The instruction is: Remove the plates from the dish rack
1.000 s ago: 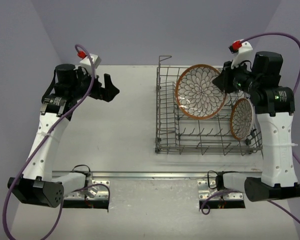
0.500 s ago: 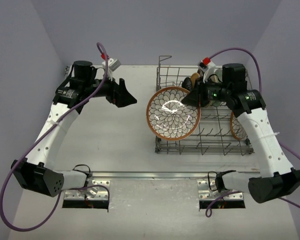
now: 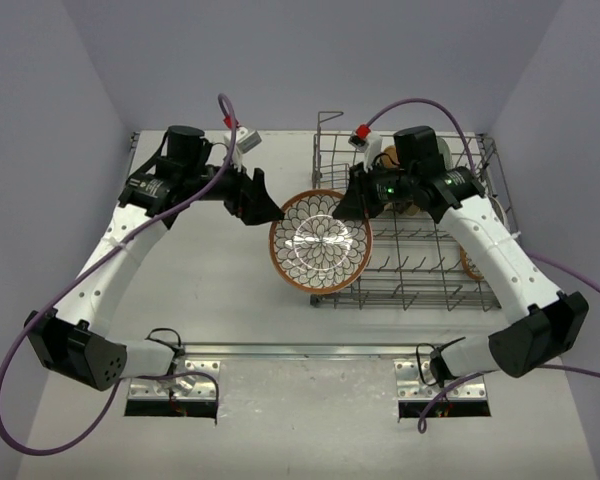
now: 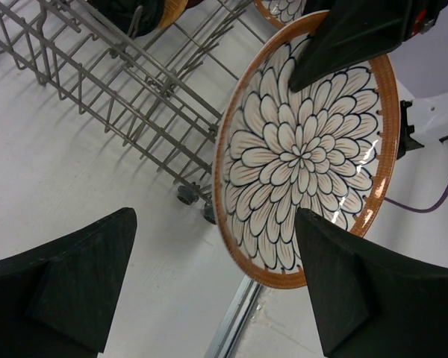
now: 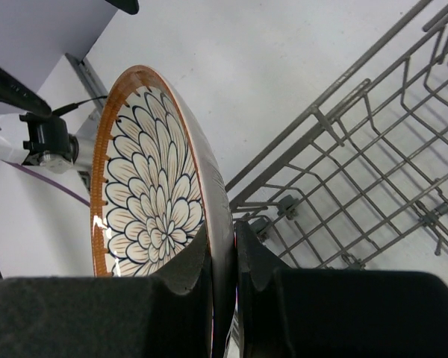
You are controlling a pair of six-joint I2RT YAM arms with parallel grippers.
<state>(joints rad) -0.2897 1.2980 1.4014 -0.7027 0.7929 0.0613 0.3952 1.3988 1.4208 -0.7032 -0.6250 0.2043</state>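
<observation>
So here's where it's at: the right gripper (image 5: 222,257) is clamped on the rim of the petal plate (image 3: 320,240), pinching the edge that faces back toward the dish rack (image 3: 410,300). The plate itself is out of the tines and hangs at the rack's left front corner, partly past it over the tabletop (image 3: 210,270). It's tilted rather than flat, with the patterned face turned up and away from the rack.

The left gripper (image 4: 216,224) sits just left of the rack's left side. Its fingers are spread wide with nothing in them, pointed straight at the plate's face. From its wrist view the plate's lower rim falls roughly between the two fingers but isn't touching either.

My read is that this is a handover, or a set-down left of the rack. Either way the free rim is the one farthest from the rack, and that's the side the left arm is nearer to. To pinch it, the left fingers would need to meet the rim edge-on instead of face-on.

Room-wise, there's bare tabletop left of the rack, so moving that way looks easy. The tight spot is the rack's corner wires right below the plate.

More plates (image 3: 388,160) stand at the rack's far side, and another petal one (image 3: 470,262) sits at its right end, half hidden by the right arm.
</observation>
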